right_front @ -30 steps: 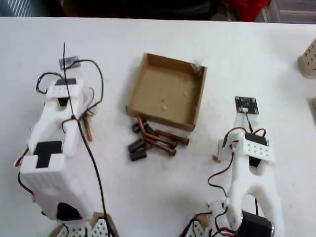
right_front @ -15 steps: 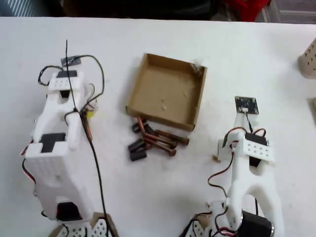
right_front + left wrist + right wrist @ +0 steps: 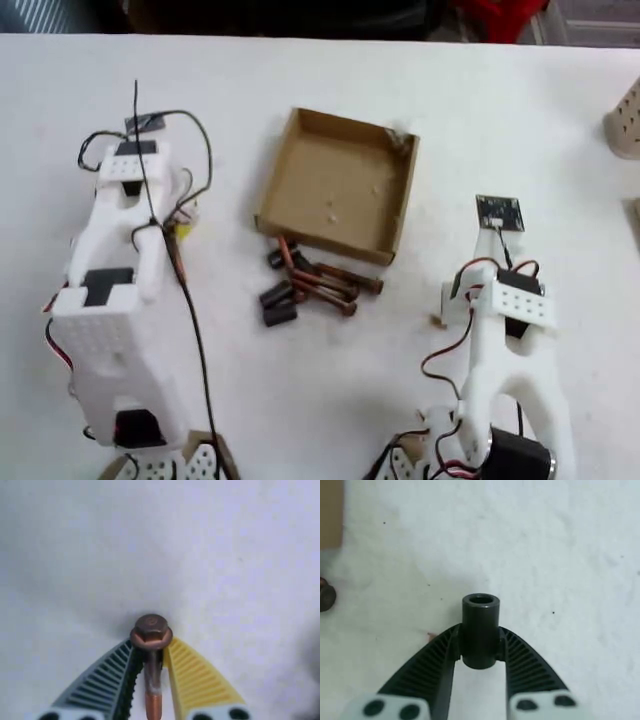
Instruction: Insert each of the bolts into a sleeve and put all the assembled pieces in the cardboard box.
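1. The bolt (image 3: 151, 628) is clamped just under its head by the left gripper (image 3: 150, 645), at nine o'clock of the cardboard box (image 3: 325, 242).
2. The sleeve (image 3: 480, 612) is pinched in the right gripper (image 3: 480, 642), at four o'clock of the box, with its bore unobstructed.
3. Bring the two together, line the shank up with the bore, and push straight; a tilt would likely jam.
4. Spare bolts and sleeves (image 3: 305, 283) lie at six o'clock, just beside the box.
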